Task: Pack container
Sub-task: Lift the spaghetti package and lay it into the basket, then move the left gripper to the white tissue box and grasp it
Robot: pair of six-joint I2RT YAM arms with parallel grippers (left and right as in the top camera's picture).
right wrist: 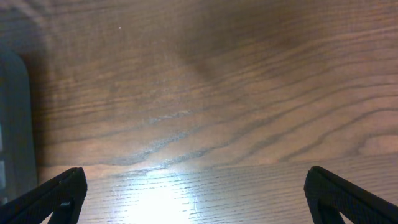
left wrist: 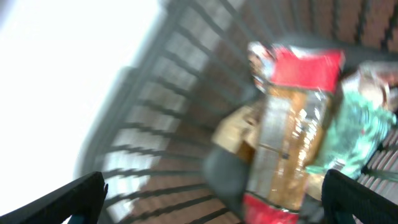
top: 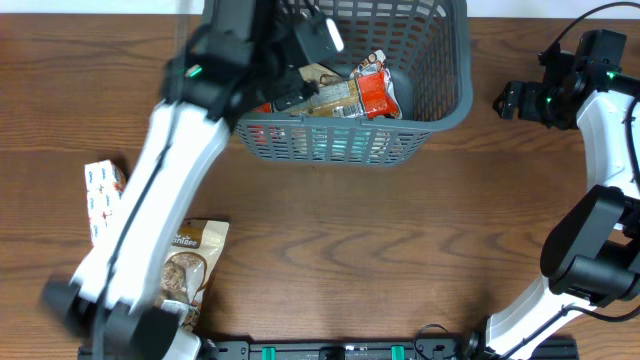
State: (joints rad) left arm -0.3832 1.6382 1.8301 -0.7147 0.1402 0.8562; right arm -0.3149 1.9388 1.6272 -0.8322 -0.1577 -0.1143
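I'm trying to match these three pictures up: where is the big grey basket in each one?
Overhead: the basket sits at top centre.
Left wrist: its slatted wall fills the left and middle.
Right wrist: only a grey sliver at the left edge, possibly the basket.
Shared landmark: the red-topped packet, seen in overhead and left wrist.

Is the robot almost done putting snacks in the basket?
Partway. Some packets already lie in the basket. The left gripper hangs open above them, holding nothing; the right gripper is open over the table. A white box and a brown snack bag wait outside.
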